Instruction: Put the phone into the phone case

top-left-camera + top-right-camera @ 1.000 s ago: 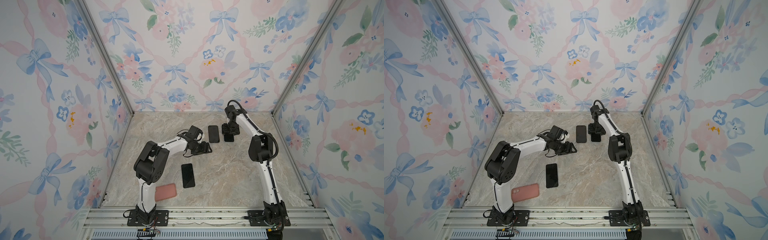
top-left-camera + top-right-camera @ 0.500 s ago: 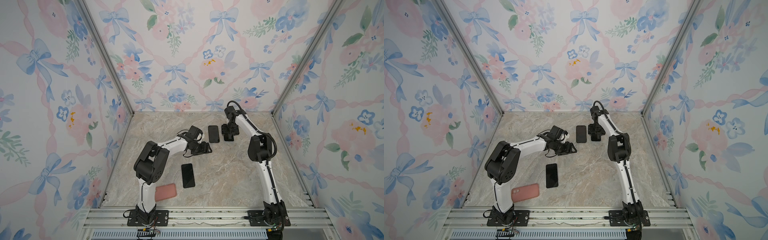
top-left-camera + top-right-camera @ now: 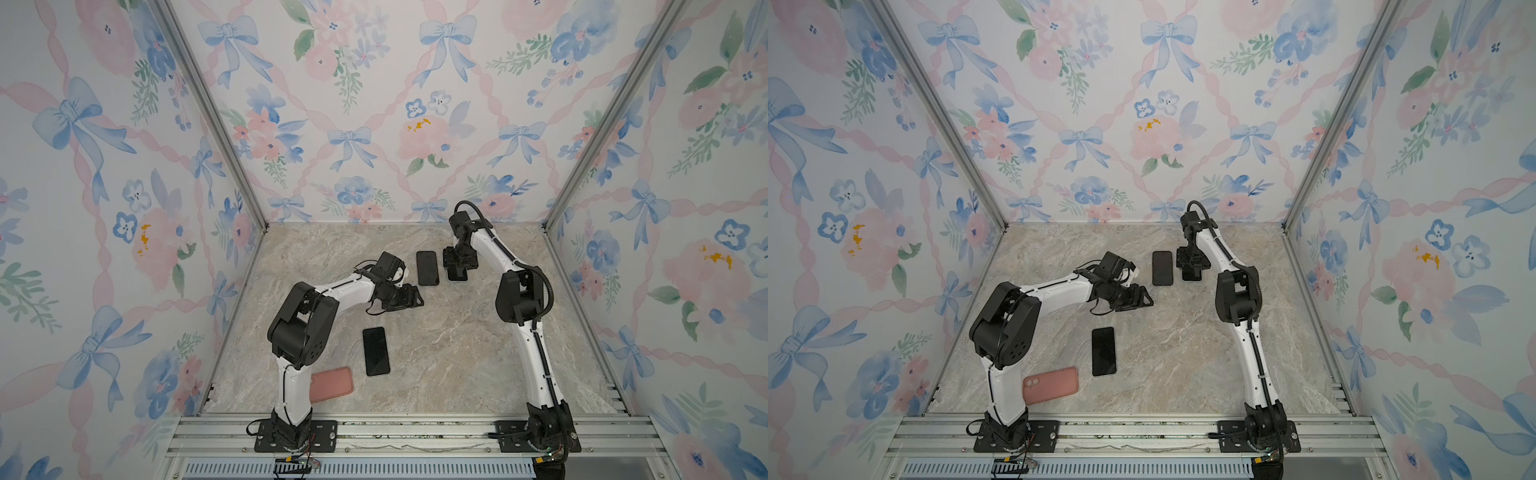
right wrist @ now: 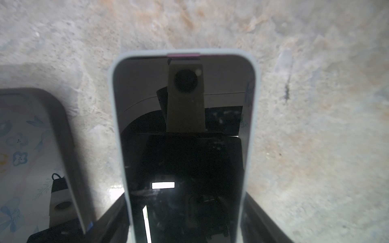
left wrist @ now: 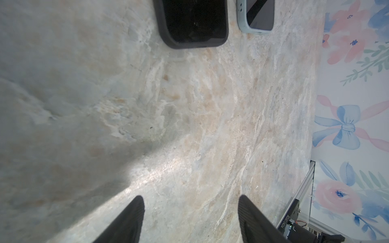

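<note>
Marble tabletop (image 3: 457,353) with three phones and one pink case (image 3: 1054,384). The bare phone (image 3: 376,351) lies flat, the pink case just beside it, and the dark-cased phone (image 3: 427,268) and pale-cased phone (image 4: 185,147) well beyond it. The left gripper (image 5: 190,197) is spread and empty. The right gripper (image 3: 457,272) straddles the pale-cased phone; whether it pinches is unclear. Risks: it may lift that cased phone instead, and the pink case seems to lie back-up, which would block insertion.

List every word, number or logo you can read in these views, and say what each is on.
No text reads clearly.
Sticker on the black mount by the rail: a line of printed characters, too small and tilted to read.
Nothing else in view shows lettering.
</note>
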`<act>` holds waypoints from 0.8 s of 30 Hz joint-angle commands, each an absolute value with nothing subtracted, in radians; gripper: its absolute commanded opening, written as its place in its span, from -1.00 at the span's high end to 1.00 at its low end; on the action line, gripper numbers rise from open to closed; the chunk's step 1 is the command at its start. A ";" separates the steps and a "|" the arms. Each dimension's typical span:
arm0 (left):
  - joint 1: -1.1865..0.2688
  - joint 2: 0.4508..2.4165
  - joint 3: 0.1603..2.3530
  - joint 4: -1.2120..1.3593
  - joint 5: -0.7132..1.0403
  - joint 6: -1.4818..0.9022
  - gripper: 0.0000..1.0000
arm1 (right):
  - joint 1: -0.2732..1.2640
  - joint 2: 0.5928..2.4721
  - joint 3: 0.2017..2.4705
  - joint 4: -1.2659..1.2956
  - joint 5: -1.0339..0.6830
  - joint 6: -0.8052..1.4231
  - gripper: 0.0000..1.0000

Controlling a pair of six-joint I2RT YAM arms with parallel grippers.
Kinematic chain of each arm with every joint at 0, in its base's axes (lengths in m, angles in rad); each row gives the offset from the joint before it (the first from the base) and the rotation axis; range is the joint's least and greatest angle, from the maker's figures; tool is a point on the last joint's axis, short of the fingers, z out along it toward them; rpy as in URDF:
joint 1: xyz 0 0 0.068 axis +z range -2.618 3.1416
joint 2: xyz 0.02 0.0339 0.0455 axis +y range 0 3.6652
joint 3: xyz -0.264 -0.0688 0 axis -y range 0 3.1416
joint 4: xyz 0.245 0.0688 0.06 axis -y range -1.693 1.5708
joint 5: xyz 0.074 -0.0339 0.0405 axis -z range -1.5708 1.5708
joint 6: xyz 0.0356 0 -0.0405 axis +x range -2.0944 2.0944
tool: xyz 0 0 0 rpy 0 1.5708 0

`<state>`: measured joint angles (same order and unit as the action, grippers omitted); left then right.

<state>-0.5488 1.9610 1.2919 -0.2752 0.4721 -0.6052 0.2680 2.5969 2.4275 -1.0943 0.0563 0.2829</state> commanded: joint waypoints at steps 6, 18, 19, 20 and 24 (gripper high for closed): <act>-0.543 1.960 1.278 -0.277 0.485 -0.606 -0.44 | 0.261 2.622 2.465 -1.069 0.058 0.265 -0.58; -0.543 1.923 1.265 -0.277 0.480 -0.600 -0.46 | 0.262 2.578 2.451 -1.087 0.067 0.252 -0.80; -0.543 1.919 1.263 -0.276 0.481 -0.600 -0.46 | 0.264 2.564 2.445 -1.088 0.063 0.249 -0.80; -0.543 1.912 1.260 -0.276 0.483 -0.600 -0.46 | 0.266 2.549 2.437 -1.089 0.059 0.246 -0.81; -0.543 1.873 1.248 -0.277 0.484 -0.598 -0.46 | 0.276 2.477 2.407 -1.094 0.073 0.238 -0.81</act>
